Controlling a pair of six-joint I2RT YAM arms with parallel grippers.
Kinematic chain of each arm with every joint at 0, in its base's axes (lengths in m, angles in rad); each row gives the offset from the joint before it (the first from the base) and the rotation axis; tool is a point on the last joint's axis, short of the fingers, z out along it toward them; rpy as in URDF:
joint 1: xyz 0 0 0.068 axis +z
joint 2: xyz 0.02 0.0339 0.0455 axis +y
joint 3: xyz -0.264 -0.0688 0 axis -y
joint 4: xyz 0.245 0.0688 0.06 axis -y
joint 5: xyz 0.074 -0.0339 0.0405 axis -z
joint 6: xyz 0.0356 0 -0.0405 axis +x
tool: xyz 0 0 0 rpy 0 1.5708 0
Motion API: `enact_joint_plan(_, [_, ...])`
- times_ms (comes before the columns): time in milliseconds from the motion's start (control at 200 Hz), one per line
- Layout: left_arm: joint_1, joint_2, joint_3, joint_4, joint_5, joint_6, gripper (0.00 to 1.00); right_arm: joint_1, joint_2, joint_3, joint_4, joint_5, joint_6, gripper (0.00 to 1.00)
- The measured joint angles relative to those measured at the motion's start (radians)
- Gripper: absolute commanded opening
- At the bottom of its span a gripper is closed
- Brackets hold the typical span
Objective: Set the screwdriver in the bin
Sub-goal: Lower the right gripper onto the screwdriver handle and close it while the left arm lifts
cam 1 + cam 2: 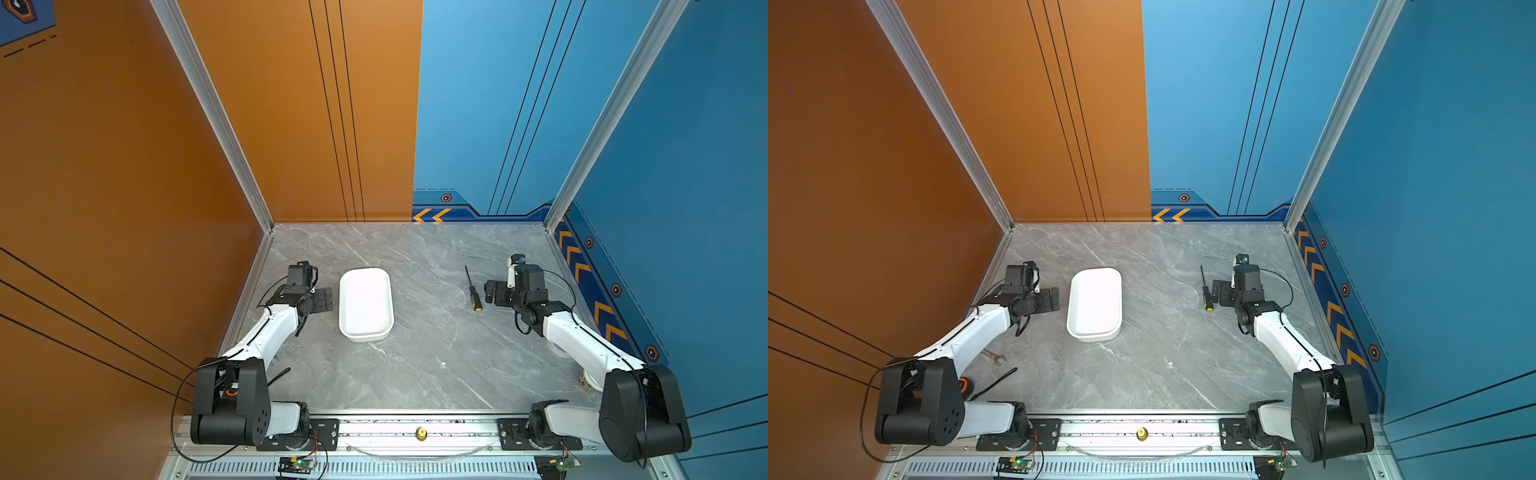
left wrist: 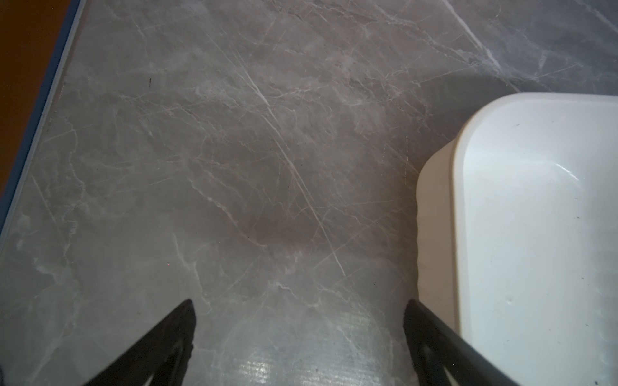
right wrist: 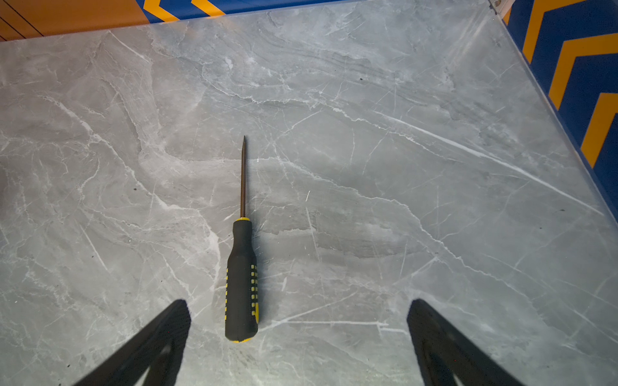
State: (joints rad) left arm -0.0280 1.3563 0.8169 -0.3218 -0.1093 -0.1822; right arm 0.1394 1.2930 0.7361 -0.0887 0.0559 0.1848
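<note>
Right gripper (image 3: 299,304): jaws spread wide, nothing between the pads, hanging low over the right side of the grey marble table (image 1: 436,365).

Screwdriver (image 1: 473,289): lies flat on the table, just left of the right gripper and apart from it. The thin dark shaft points to the far side; the black handle with its yellow end cap is toward the near side. In the right wrist view the handle sits ahead of the two black fingers (image 3: 167,331), closer to one than the other, touching neither.

Bin (image 1: 365,305): white tray, left of the table's middle, long side running near to far, upright, its inside plain white. It stands well apart from the screwdriver.

Left gripper (image 2: 299,302): jaws likewise spread, gripping nothing, just left of the bin; in the left wrist view one finger overlaps the bin's outer wall, contact not clear.

Small silver wrench (image 1: 994,357): on the table at the near left, beside the left arm
</note>
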Motion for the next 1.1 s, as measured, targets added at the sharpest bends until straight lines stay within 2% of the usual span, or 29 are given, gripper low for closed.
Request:
enact_joint_plan(300, [-0.039, 0.063, 0.073, -0.147, -0.013, -0.018, 0.98, 0.006, 0.0, 0.0, -0.021, 0.0, 0.0, 1.0])
enact_joint_plan(626, [-0.111, 0.143, 0.103, -0.206, -0.019, -0.018, 0.98, 0.006, 0.008, 0.048, -0.103, -0.003, 0.001, 1.0])
enact_joint_plan(801, [-0.128, 0.165, 0.137, -0.218, -0.014, -0.018, 0.98, 0.005, 0.121, 0.156, -0.171, -0.055, 0.0, 0.97])
enact_joint_plan(1097, [-0.145, 0.227, 0.201, -0.229, -0.003, -0.018, 0.98, 0.025, 0.293, 0.231, -0.263, -0.114, 0.011, 0.93])
